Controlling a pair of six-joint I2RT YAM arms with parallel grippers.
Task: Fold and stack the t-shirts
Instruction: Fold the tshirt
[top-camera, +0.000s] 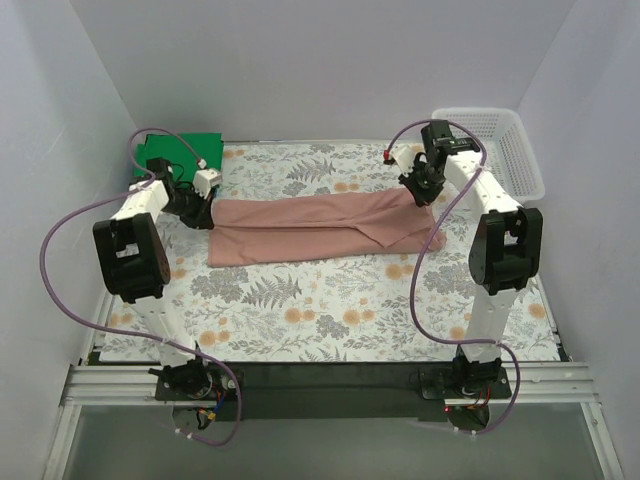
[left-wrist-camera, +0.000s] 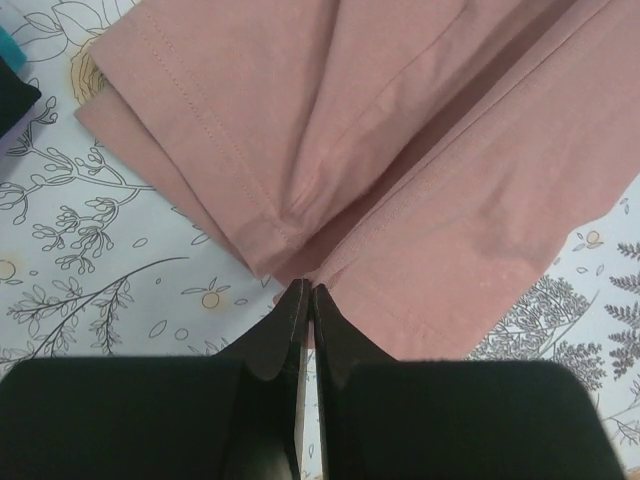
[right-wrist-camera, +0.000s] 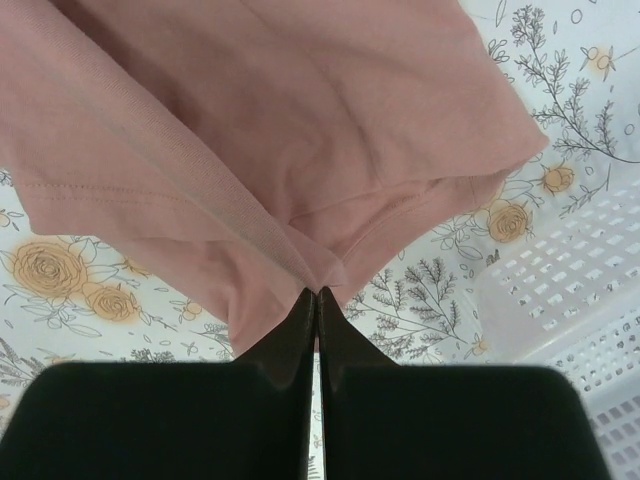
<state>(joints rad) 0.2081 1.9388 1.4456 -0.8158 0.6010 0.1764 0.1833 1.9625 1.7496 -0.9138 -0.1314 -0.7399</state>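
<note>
A robotics lab cell, going by plain white panel walls (top-camera: 330, 60) boxing in a floral-clothed counter (top-camera: 300, 300) and aluminium mounting rail (top-camera: 110, 385).

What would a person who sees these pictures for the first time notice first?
A pink shirt lies stretched across the floral cloth, pinched at one end by the left hand and at the other by the right hand. A green shirt sits in the far left corner, a white basket at the far right.

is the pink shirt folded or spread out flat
Partly folded. The pink shirt lies as a long narrow strip, sides turned in, with layered hems showing by the left gripper; not yet a compact rectangle.
</note>
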